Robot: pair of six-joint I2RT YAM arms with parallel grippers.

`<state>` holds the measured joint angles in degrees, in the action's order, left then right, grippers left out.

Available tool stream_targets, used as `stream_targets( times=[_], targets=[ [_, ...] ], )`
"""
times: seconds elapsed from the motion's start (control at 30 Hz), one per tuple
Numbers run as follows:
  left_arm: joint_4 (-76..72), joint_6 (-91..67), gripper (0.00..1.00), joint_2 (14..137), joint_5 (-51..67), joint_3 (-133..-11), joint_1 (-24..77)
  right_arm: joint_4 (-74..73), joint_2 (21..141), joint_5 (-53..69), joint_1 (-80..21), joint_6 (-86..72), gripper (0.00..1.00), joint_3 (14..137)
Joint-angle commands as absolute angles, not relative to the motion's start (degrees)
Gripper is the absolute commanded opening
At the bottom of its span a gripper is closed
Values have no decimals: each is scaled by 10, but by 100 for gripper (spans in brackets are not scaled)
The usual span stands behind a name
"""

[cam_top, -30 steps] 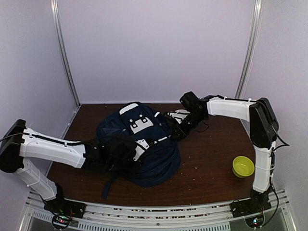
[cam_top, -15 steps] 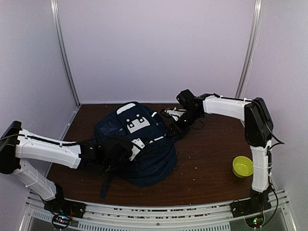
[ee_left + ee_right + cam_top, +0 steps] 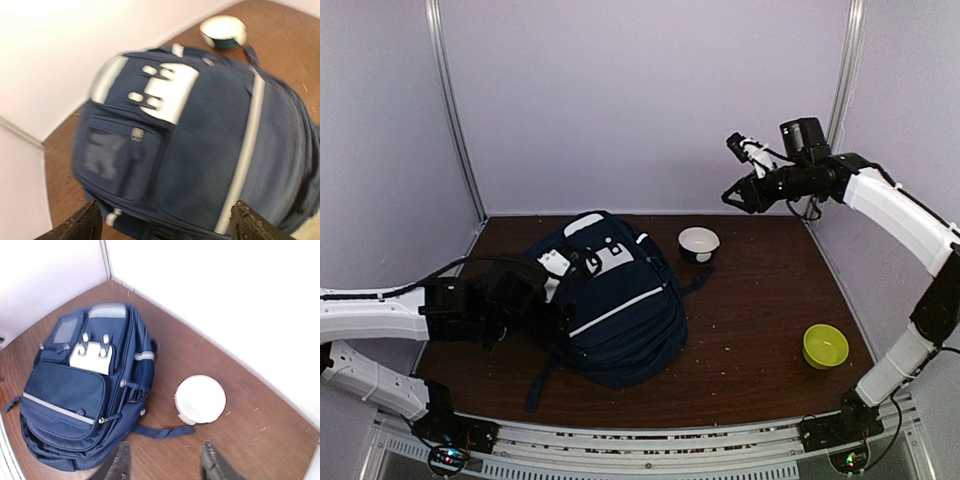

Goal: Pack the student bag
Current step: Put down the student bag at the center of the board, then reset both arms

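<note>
The left gripper [image 3: 165,227] has its jaws wide apart and holds nothing, close at the left side of the bag [image 3: 620,310]. The right gripper [image 3: 730,196] is partly open and empty, high over the table [image 3: 760,300]. The bag lies flat, left of centre, its long axis near-to-far, top toward the far wall [image 3: 650,100].

No legible text, brand, number or sign anywhere. White patch [image 3: 90,358] on student bag [image 3: 65,395], toward ten o'clock in right wrist view, unlettered, only small slots.
</note>
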<state>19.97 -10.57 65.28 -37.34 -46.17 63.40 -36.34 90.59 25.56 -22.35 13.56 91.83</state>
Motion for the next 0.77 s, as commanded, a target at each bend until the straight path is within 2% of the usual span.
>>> stream_targets(
  times=[0.0, 0.03, 0.07, 0.1, 0.13, 0.33, 0.53, 0.73],
  targets=[
    [220, -116, 96, 588, -426, -510, 566, -291, 804, 250, -178, 97, 53, 830],
    [222, -115, 97, 577, -425, -516, 547, -280, 786, 253, -164, 85, 60, 813],
    [223, -112, 98, 567, -424, -523, 528, -271, 772, 250, -150, 72, 74, 799],
    [224, -108, 98, 558, -423, -529, 511, -266, 760, 233, -139, 59, 96, 791],
    [223, -100, 98, 551, -424, -532, 495, -269, 751, 207, -131, 47, 99, 786],
    [219, -91, 98, 555, -484, -552, 414, -315, 702, 137, -112, 40, 100, 776],
    [239, -156, 98, 584, -474, -552, 361, -179, 605, 101, -112, -1, 100, 615],
    [218, -166, 98, 575, -482, -525, 359, -138, 588, 93, -104, -25, 100, 555]
  ],
)
